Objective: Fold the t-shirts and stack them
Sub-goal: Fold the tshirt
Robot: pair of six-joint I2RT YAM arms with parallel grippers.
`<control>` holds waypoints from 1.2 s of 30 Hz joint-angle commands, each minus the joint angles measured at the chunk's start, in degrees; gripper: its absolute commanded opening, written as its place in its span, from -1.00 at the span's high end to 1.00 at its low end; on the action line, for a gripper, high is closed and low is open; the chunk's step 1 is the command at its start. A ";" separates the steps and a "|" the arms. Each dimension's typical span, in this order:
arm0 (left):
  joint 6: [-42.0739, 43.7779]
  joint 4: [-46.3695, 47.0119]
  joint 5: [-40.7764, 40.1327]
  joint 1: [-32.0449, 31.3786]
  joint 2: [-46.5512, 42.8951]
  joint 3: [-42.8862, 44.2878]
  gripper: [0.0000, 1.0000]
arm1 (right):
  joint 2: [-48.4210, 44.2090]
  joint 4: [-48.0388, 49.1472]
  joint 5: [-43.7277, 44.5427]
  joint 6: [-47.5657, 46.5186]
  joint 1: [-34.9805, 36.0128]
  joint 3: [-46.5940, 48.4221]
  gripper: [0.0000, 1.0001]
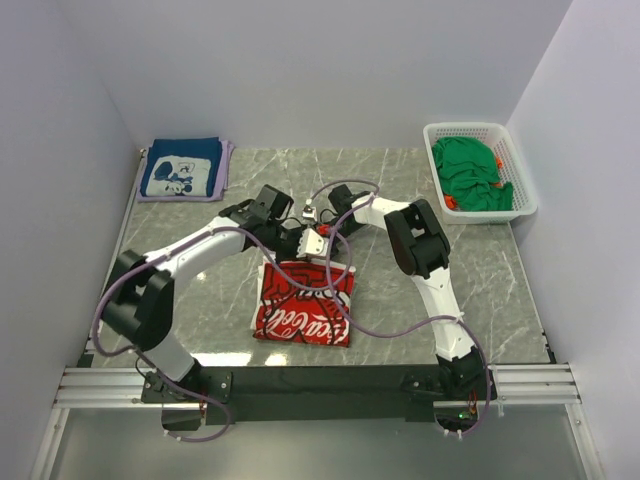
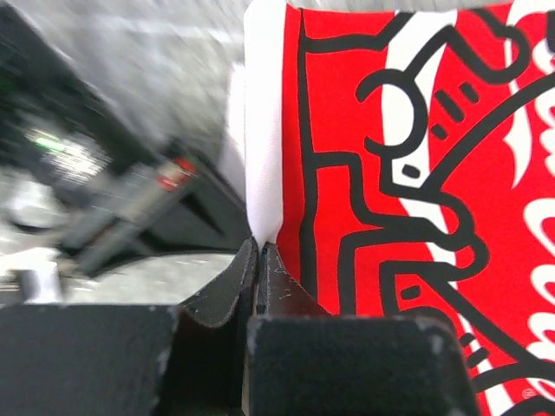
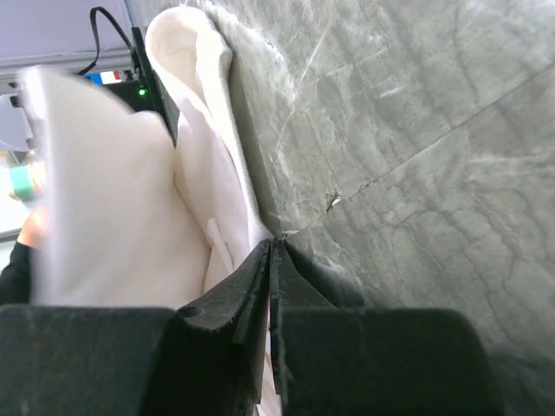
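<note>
The white t-shirt with red lettering print (image 1: 303, 305) lies partly folded in the middle of the table, and its far edge is lifted. My left gripper (image 1: 302, 242) is shut on that white edge (image 2: 263, 173), with the red print (image 2: 416, 173) spreading to its right. Just beyond it, my right gripper (image 1: 322, 224) is also shut, and white cloth (image 3: 156, 199) runs in between its jaws. In the wrist views the left gripper (image 2: 258, 247) and the right gripper (image 3: 273, 244) show no gap at the tips. A folded navy t-shirt (image 1: 180, 172) rests at the far left. Green t-shirts (image 1: 470, 172) fill the basket.
A white lattice basket (image 1: 526, 192) stands at the far right corner. White walls close in the table on the left, back and right. Purple cables loop over the shirt from both arms. The marble tabletop (image 3: 416, 156) passes close under the right fingers.
</note>
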 commanded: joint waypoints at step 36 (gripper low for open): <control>-0.08 17.28 -9.21 2.69 1.96 -2.49 0.99 | 3.35 0.16 4.76 -2.72 0.27 -0.34 0.86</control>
